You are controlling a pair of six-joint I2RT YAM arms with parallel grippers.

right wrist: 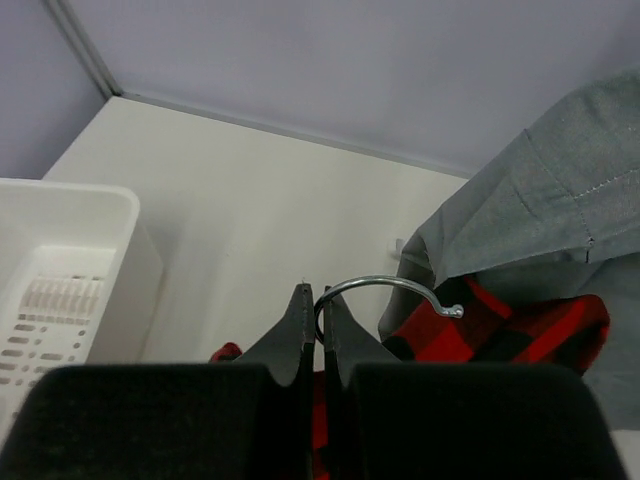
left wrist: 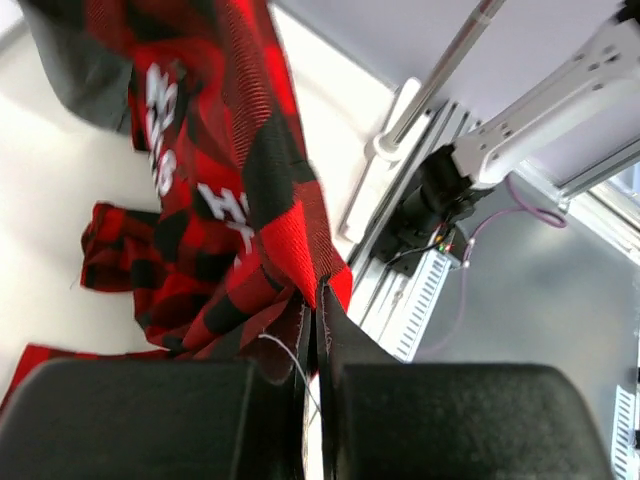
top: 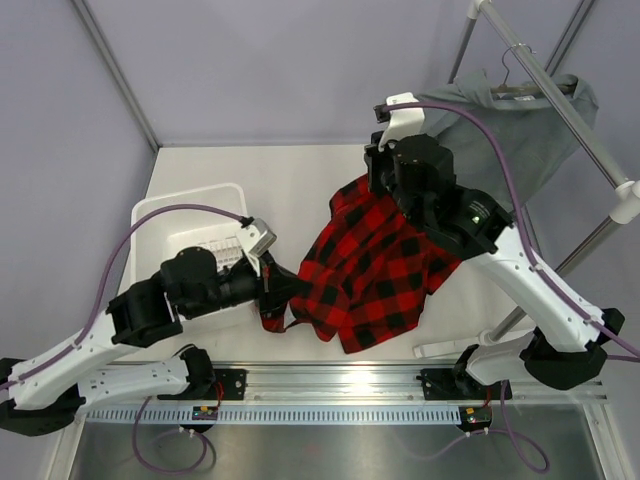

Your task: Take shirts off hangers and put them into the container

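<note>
The white container (top: 150, 215) was pictured at the left of the table (top: 290, 175), open-topped, with its slotted bottom showing. Just to its right, the left gripper (left wrist: 316, 292) was clenched on a lower edge of the plaid shirt (top: 375, 270) (red-and-black cloth was seen pinched between the black fingers in the left wrist view). The shirt was stretched across mid-table between the two arms. Its lower folds were laid on the tabletop, and none of it was inside the container. At the shirt's upper end, the right gripper (right wrist: 315, 298) was closed tight on the silver hook (right wrist: 390, 285) of a hanger, the body of which was hidden by fabric. Farther right, the grey shirt (top: 500, 140) was hung on a second hanger (top: 520, 90) from the slanted rack pole (top: 580, 130). In the right wrist view its cloth was shown just beside the plaid, though whether the two were touching could not be told.
</note>
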